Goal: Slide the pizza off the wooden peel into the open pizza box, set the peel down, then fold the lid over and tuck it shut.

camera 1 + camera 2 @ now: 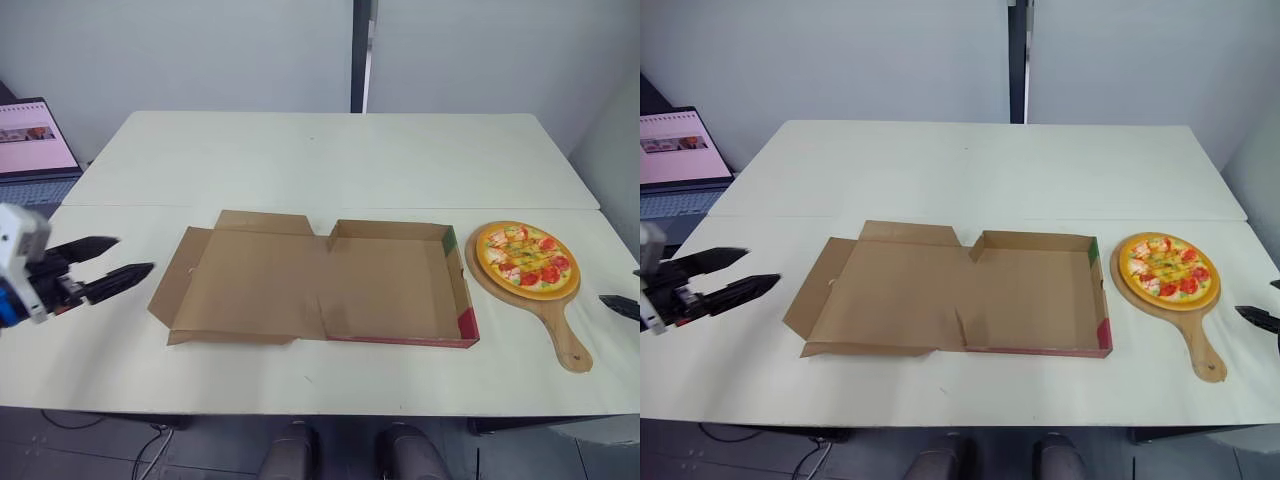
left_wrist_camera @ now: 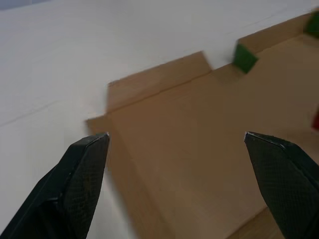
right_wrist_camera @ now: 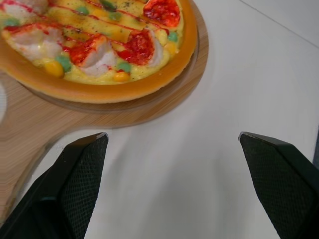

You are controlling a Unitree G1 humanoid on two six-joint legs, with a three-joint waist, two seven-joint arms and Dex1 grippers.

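The box (image 1: 380,285) is plain brown cardboard, matt and slightly fibrous, with red and green print on its right wall. Right of the box, the peel (image 1: 558,325) is pale wood, smooth, with fine grain. The pizza (image 1: 527,260) on it has a glossy, plastic-looking crust and toppings. Under the box, the white table (image 1: 330,160) is smooth and nearly matt. The left fingers (image 2: 75,184) and right fingers (image 3: 70,189) are black with a fine woven texture.

Open pizza box (image 1: 392,290) lies centred near the worktop's (image 1: 330,160) front edge, its lid (image 1: 245,285) spread toward the left edge. Just beside the box, by the right edge, the pizza (image 1: 526,258) sits on the wooden peel (image 1: 558,328), handle pointing to the front edge.
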